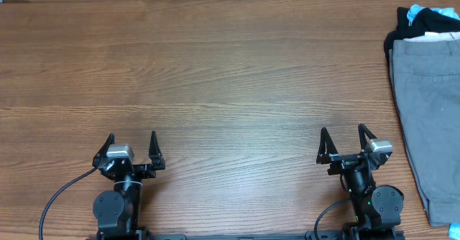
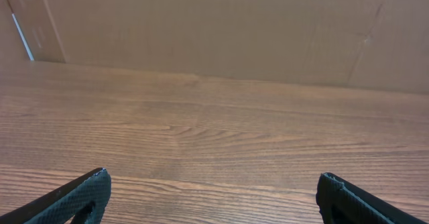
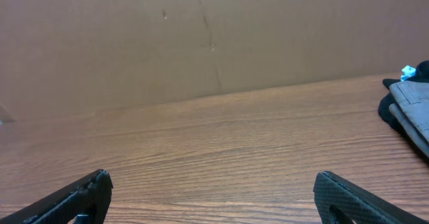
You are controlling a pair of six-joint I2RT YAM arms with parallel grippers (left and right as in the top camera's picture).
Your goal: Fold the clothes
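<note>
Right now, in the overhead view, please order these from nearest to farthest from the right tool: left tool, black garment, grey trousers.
1. grey trousers, just right of the right tool.
2. black garment, far right corner.
3. left tool, far to the left.

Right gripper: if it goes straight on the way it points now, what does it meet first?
Nothing on the table, it seems: the right gripper faces bare wood up to the cardboard wall. The clothes lie off to its right.

Robot lab test bench: wood-grain table [image 1: 215, 75], plain cardboard wall [image 2: 201, 23] behind, two robot arms [image 1: 118, 197] mounted at near edge.
</note>
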